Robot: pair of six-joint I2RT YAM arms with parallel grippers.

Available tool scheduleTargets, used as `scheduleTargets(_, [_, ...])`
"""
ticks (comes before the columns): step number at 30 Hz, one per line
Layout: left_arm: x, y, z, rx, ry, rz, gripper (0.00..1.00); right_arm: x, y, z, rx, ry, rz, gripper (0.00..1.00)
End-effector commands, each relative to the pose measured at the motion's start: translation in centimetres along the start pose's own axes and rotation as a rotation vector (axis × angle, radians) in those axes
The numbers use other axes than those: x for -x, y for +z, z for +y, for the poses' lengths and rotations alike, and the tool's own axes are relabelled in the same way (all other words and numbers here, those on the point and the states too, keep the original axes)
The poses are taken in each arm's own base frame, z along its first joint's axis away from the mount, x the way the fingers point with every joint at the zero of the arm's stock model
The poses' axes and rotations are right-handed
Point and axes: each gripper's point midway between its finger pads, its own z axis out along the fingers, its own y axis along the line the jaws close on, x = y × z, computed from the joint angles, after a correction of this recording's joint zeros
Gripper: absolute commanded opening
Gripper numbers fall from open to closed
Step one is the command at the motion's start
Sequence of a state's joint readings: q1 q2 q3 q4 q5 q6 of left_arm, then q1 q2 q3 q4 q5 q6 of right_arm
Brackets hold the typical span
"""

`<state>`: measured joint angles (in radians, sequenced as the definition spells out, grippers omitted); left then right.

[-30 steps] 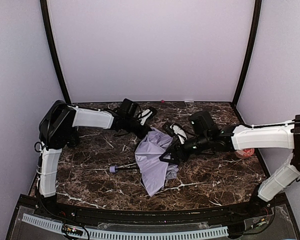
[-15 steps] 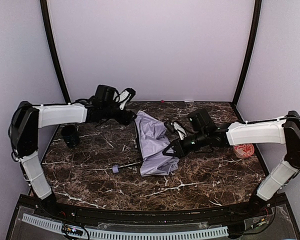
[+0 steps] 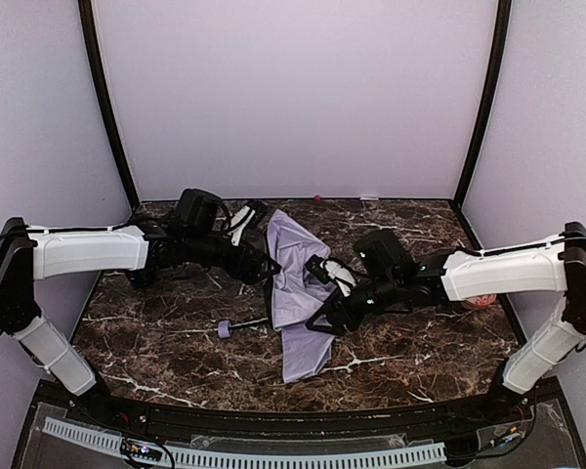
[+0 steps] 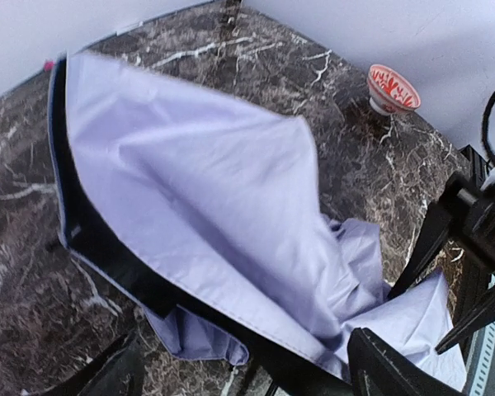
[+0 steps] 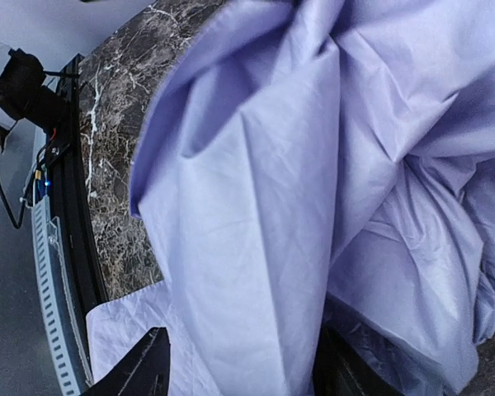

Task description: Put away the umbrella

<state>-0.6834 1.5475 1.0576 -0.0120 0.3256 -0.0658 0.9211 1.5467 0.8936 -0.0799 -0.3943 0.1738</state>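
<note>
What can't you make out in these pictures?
- Right wrist view: whether the right fingers pinch the umbrella; fabric fills the gap between them.
- Left wrist view: the left fingers, cut off by the bottom edge.
- Top view: the bowl, mostly hidden behind the right arm.

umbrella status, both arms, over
Left gripper open at the canopy's left edge. Right gripper open, fabric between its jaws. Pale lavender folding umbrella lies crumpled between them, not yet bundled. Small red-and-white bowl far right, out of the way.
</note>
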Motion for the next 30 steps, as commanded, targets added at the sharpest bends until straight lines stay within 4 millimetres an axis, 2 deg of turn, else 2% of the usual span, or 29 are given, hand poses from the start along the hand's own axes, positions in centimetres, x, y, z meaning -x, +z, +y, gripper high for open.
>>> scheduleTargets(1, [-0.8,0.7,-0.5,-0.063,-0.086,0.021,0.87,2.7,-2.7,0.2,-0.029,-0.104,-0.097,0.62])
scheduleTargets(4, [0.5,1.0,-1.2,-0.111,-0.063,-0.036,0.79,4.4,-4.2,-0.1,0.032,-0.068,-0.159,0.64])
scheduleTargets(8, [1.7,0.7,-2.6,-0.195,-0.058,-0.088,0.41,7.0,-5.6,-2.1,0.048,0.038,-0.267,0.64])
scheduleTargets(11, [1.5,0.6,-3.0,-0.214,-0.047,-0.092,0.12,8.2,-4.4,-4.6,0.013,0.182,-0.294,0.57])
scheduleTargets(13, [1.3,0.4,-3.1,-0.213,-0.043,-0.094,0.00,7.8,-2.6,-5.9,0.021,0.293,-0.248,0.55])
scheduleTargets(16, [1.2,0.1,-3.1,-0.208,-0.034,-0.102,0.00,7.9,-0.9,-7.9,-0.013,0.397,-0.238,0.59])
scheduleTargets(19, [1.1,0.1,-3.2,-0.204,-0.028,-0.100,0.00,9.1,-0.3,-8.3,-0.003,0.387,-0.288,0.61])
scheduleTargets(20, [1.0,0.2,-3.2,-0.207,-0.028,-0.097,0.00,9.4,0.0,-8.6,0.002,0.444,-0.296,0.62])
scheduleTargets(22, [0.9,0.2,-3.4,-0.217,-0.026,-0.096,0.00,10.4,0.1,-9.0,0.003,0.451,-0.330,0.61])
scheduleTargets(23, [0.9,0.2,-3.4,-0.223,-0.026,-0.094,0.00,10.8,0.1,-9.1,0.001,0.449,-0.344,0.58])
scheduleTargets(27, [1.2,-0.3,-3.9,-0.237,-0.006,-0.108,0.00,10.7,0.9,-9.8,0.005,0.464,-0.349,0.32])
scheduleTargets(30, [1.5,-1.1,-4.3,-0.243,0.017,-0.122,0.00,10.5,0.8,-10.5,0.017,0.487,-0.363,0.07])
